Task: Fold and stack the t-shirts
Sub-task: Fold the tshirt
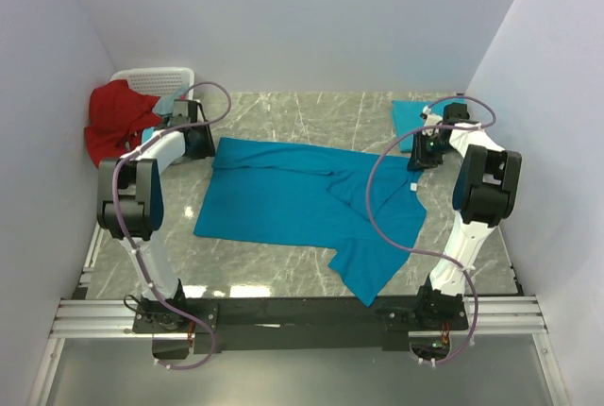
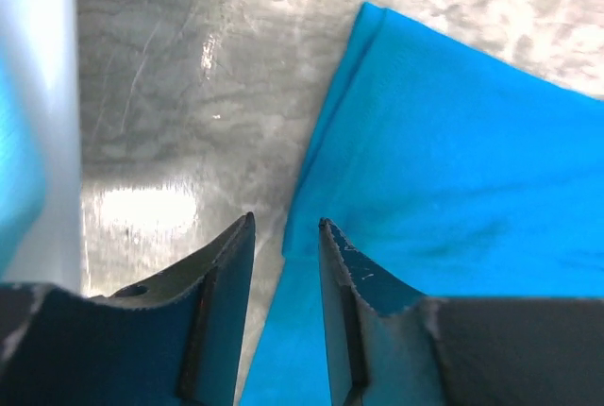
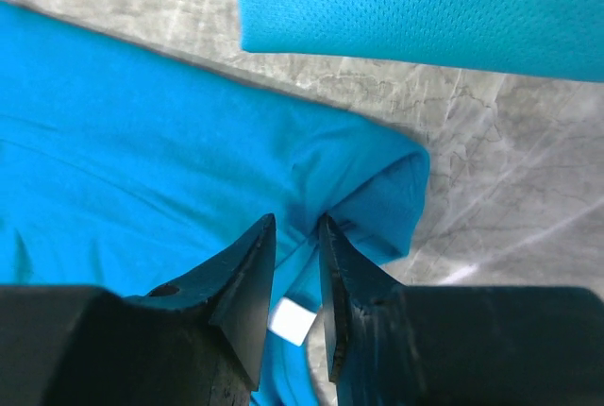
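Observation:
A teal-blue t-shirt [image 1: 293, 203] lies spread and partly folded over in the middle of the table. A second teal t-shirt [image 1: 412, 119], folded into a small rectangle, lies at the back right; it also shows in the right wrist view [image 3: 425, 5]. My left gripper [image 1: 202, 142] is low at the spread shirt's back-left corner; its jaws stand a little apart astride the shirt's edge [image 2: 311, 189], with bare table showing between them. My right gripper [image 1: 416, 164] is at the shirt's right end, its jaws part open astride a bunched fold [image 3: 311, 200] beside a white label [image 3: 291, 321].
A white basket [image 1: 156, 78] with a red cloth [image 1: 115, 118] in it stands at the back left, beside my left arm. White walls close in the table on the left, back and right. A metal rail [image 1: 302, 316] runs along the near edge.

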`<state>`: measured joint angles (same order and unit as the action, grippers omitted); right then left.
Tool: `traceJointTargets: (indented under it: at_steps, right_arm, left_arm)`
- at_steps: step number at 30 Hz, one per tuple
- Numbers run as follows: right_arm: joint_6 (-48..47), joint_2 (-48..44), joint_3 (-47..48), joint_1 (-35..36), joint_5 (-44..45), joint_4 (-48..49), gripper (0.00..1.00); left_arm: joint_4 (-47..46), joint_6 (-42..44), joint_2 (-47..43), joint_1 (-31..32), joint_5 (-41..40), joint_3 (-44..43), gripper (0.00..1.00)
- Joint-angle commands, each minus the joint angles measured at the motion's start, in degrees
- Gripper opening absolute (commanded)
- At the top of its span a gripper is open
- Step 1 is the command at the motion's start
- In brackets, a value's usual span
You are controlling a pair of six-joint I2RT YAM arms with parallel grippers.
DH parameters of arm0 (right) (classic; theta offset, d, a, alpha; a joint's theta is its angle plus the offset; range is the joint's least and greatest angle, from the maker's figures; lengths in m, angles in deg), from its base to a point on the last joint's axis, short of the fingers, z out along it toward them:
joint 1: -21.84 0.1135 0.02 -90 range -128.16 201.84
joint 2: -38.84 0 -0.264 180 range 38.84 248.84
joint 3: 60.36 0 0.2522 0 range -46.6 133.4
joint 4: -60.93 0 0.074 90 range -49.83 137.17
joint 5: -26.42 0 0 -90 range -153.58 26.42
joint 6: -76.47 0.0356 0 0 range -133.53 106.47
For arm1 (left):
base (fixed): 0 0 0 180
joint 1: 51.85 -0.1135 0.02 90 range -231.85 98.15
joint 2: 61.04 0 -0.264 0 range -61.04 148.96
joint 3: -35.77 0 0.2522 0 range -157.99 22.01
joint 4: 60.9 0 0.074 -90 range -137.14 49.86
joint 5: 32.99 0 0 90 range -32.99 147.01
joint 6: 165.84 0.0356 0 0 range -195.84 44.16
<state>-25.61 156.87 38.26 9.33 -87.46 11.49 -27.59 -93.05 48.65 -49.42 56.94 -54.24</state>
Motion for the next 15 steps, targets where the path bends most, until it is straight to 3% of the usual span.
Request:
traceJointTargets:
  at_steps: [1, 8, 15]
  right_arm:
    - [-1.02, -5.71, 0.49, 0.03, -0.73, 0.00, 0.33]
    - [-1.89, -8.35, -0.31, -0.76, -1.17, -0.52, 0.33]
    - [-5.76, -5.89, 2.15, -0.93, -7.75, -9.30, 0.33]
  left_arm:
    - [-3.56, 0.87, -4.92, -0.24, 1.83, 0.23, 0.40]
    - [-2.76, 0.86, -0.62, -0.24, 3.85, -3.64, 0.40]
    - [-3.73, 0.78, 4.21, -0.24, 6.40, -7.07, 0.40]
